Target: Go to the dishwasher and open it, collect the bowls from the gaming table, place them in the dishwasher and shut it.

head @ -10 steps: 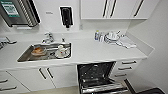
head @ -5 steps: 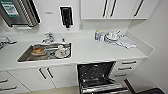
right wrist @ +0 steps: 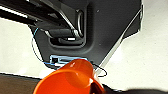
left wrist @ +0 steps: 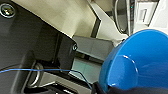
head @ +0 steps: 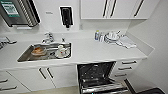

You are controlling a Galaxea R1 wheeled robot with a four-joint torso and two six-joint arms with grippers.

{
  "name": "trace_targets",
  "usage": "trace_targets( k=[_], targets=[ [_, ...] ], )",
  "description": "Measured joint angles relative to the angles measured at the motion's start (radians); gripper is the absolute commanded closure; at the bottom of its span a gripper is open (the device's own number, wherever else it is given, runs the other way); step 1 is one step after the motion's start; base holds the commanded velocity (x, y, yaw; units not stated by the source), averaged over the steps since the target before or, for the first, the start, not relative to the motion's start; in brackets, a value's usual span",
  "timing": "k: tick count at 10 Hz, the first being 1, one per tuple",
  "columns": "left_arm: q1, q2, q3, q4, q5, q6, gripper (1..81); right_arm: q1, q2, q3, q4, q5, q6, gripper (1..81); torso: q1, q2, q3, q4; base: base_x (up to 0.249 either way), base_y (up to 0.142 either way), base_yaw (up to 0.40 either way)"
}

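Head view looks down on the dishwasher (head: pixel 100 77), its door already dropped open under the white counter (head: pixel 100 51), dark racks showing with no bowl that I can make out inside. So the opening looks done and bowls seem collected; loading and closing remain. Left wrist view shows the blue bowl (left wrist: pixel 140 62) close against the left pincer, apparently carried by it, though whether the pincer is clamped on the rim I cannot tell. Right wrist view shows the orange bowl (right wrist: pixel 70 80) likewise close at the right pincer, grip unclear. Both bowls look empty. Across the counter, the sink (head: pixel 27 53) holds a mug and dishes.
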Motion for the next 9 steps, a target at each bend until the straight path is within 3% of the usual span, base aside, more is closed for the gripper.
trace_targets(
  k=[1, 2, 3, 5, 7, 9],
  targets=[
    [-0.004, -0.016, 0.0, -0.003, -0.104, -0.045, 81.1, 0.0, 0.0, 0.0, 0.0, -0.001, 0.0, 81.1, 0.0, 0.0, 0.0, 0.0, 0.0, 0.0, 0.0],
    [-0.008, -0.037, 0.001, -0.02, -0.144, -0.075, 81.1, 0.002, 0.0, 0.0, 0.0, -0.002, 0.0, 81.1, 0.0, 0.0, 0.0, 0.0, 0.0, 0.0, 0.0],
    [-0.009, -0.067, 0.01, -0.037, -0.145, -0.093, 81.1, 0.004, 0.0, 0.0, 0.0, -0.002, 0.0, 81.1, 0.0, 0.0, 0.0, 0.0, 0.0, 0.0, 0.0],
    [-0.009, -0.128, 0.127, -0.064, -0.144, -0.103, 81.1, 0.005, 0.0, 0.0, 0.0, -0.002, 0.0, 81.1, 0.0, 0.0, 0.0, 0.0, 0.0, 0.0, 0.0],
    [-0.006, -0.2, 0.319, -0.089, -0.143, -0.116, 81.1, 0.005, -0.001, 0.0, 0.0, -0.001, 0.0, 81.1, 0.0, 0.0, 0.0, 0.0, 0.0, 0.0, 0.0],
    [-0.004, -0.292, 0.543, -0.113, -0.143, -0.099, 81.1, 0.005, 0.0, 0.0, 0.0, -0.001, 0.0, 81.1, 0.0, 0.0, 0.0, 0.0, 0.0, 0.0, 0.0]
  ],
)
